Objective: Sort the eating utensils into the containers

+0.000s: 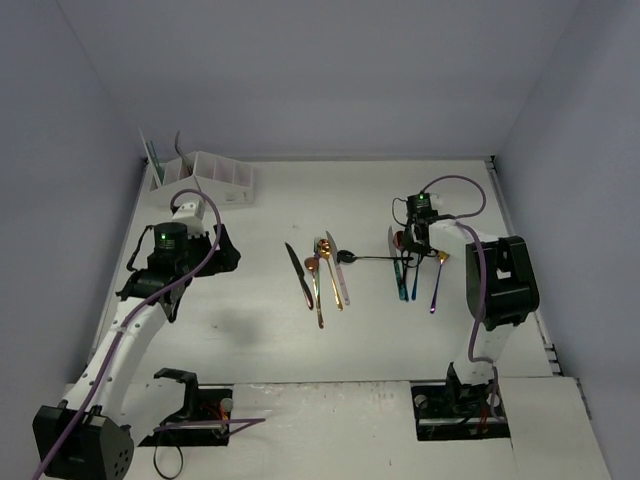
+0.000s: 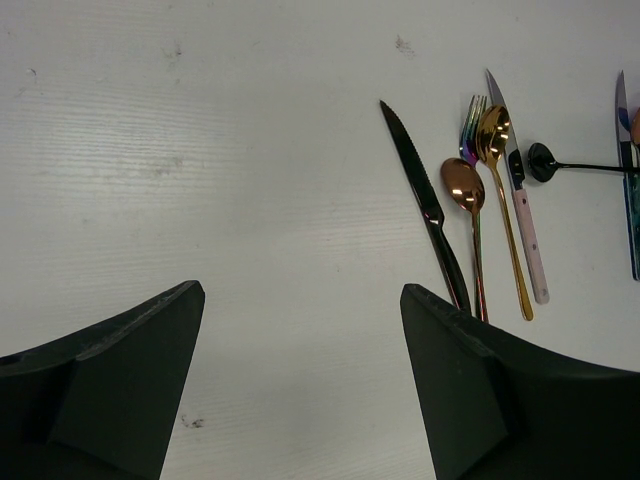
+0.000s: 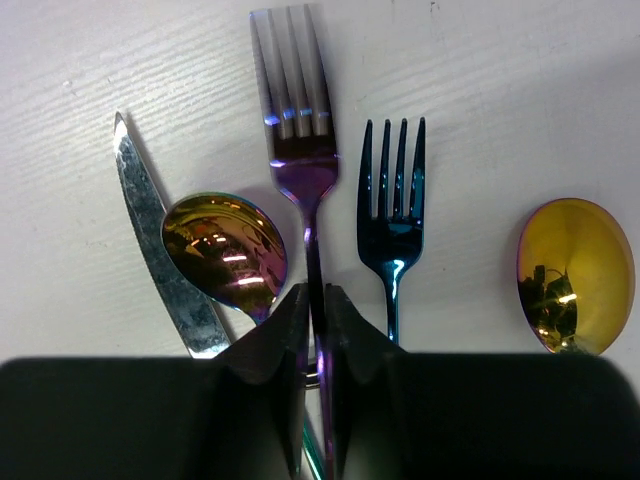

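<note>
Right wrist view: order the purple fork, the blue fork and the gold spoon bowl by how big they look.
1. purple fork, though it is held and perhaps nearer the camera
2. blue fork
3. gold spoon bowl

From my remote seat this reads as a robotics lab cell: a white table (image 1: 250, 330), plain pale walls (image 1: 300, 80) standing beyond the left claw (image 1: 228, 250) and right claw (image 1: 408, 262), purple cables (image 1: 458, 178) looping behind them.
</note>
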